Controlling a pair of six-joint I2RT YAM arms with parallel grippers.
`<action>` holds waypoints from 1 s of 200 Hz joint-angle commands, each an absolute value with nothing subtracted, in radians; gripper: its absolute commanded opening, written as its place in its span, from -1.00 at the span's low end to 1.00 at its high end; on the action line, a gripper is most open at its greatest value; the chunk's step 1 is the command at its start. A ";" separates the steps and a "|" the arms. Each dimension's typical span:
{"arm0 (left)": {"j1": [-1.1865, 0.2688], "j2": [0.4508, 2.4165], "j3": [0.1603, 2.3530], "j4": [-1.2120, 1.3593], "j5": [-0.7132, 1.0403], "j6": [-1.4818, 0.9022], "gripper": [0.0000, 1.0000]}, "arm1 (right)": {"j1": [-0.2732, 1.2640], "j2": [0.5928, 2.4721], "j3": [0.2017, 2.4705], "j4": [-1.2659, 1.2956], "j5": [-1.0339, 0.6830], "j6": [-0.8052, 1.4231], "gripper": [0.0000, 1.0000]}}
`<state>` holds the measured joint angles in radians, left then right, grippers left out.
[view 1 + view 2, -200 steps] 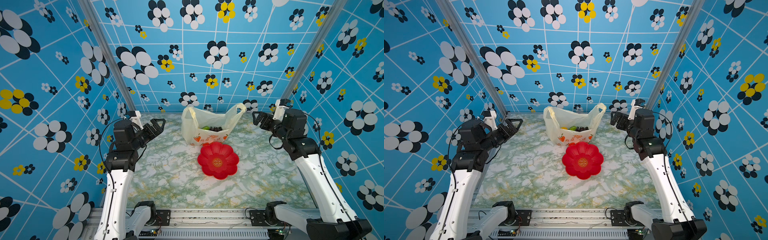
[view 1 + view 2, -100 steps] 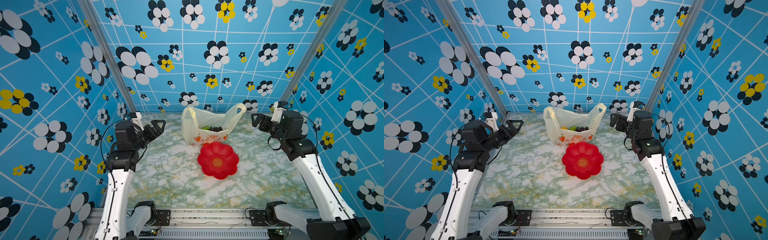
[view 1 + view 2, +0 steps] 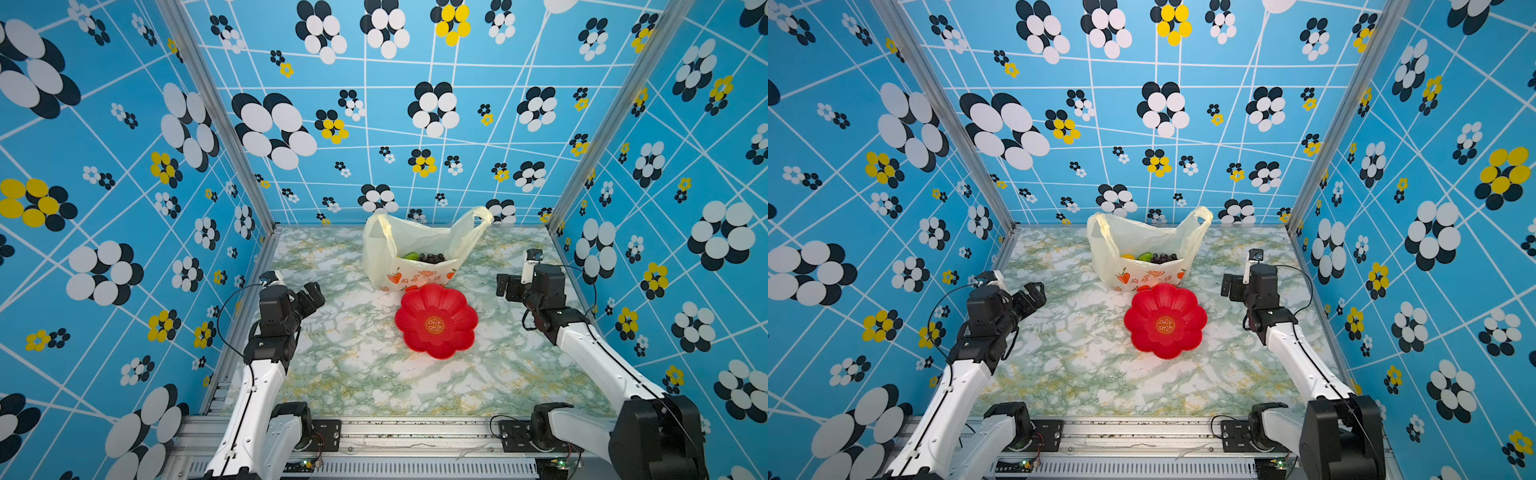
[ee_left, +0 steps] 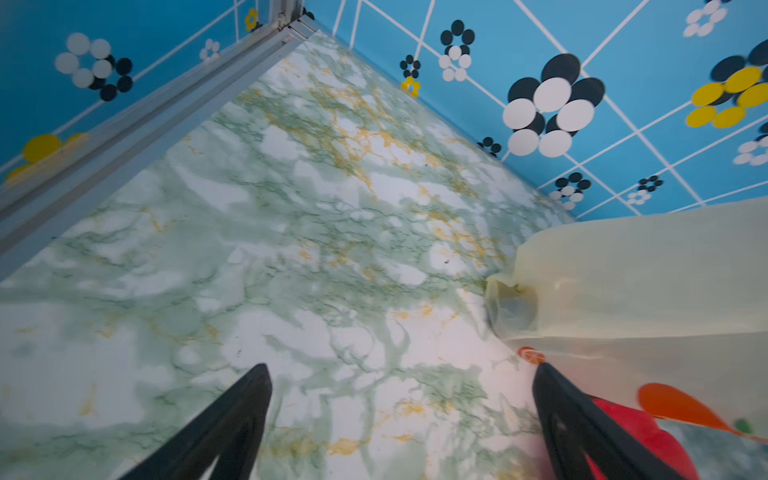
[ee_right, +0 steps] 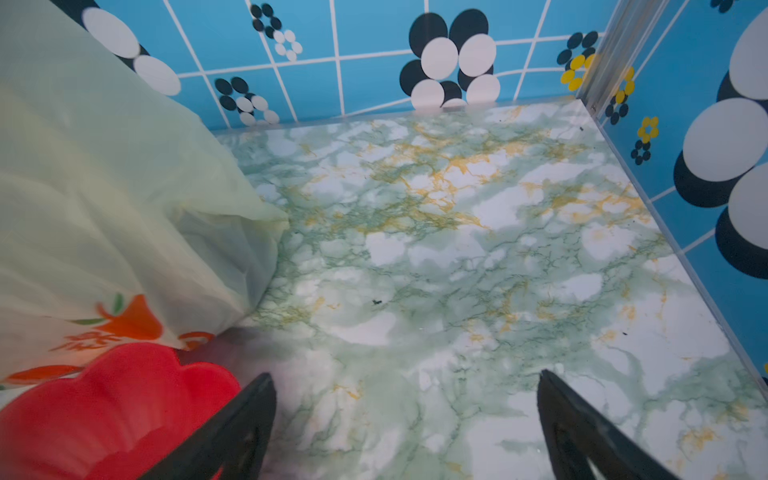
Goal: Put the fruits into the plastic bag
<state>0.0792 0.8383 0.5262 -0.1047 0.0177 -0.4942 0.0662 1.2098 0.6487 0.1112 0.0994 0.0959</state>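
As left claw (image 3: 316,294) and right claw (image 3: 503,286) gape, plastic bag (image 3: 415,243) between

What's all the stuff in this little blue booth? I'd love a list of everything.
plastic bag: one, pale yellow with orange fruit prints, standing open at the back of the table
grape bunch: one, dark purple, inside the bag
green piece: one, green, inside the bag beside the grapes
yellow piece: one, yellow, inside the bag, barely showing
dish: one, red, flower-shaped, empty, just in front of the bag
table: one, green-white marble pattern
walls: blue with black, white and yellow flowers, three sides
left tool: one, black, open, holding nothing
right tool: one, black, open, holding nothing
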 commanded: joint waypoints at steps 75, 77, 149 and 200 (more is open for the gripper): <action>0.050 1.032 0.328 0.400 -0.093 -0.174 0.98 | 0.010 1.495 0.423 0.797 0.012 -0.011 0.99; 0.048 1.037 0.319 0.421 -0.089 -0.169 0.98 | 0.010 1.497 0.415 0.808 0.013 -0.011 0.99; -0.086 1.338 0.296 0.883 -0.166 0.030 0.98 | 0.010 1.558 0.331 1.029 0.061 0.003 0.99; -0.117 1.579 0.226 1.256 -0.128 0.088 0.98 | 0.011 1.563 0.281 1.129 0.046 0.000 0.99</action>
<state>-0.0940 1.5009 0.2661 0.9989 -0.1425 0.0196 0.0170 1.5547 0.3035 1.0534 0.0456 0.0063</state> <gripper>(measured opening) 0.991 0.994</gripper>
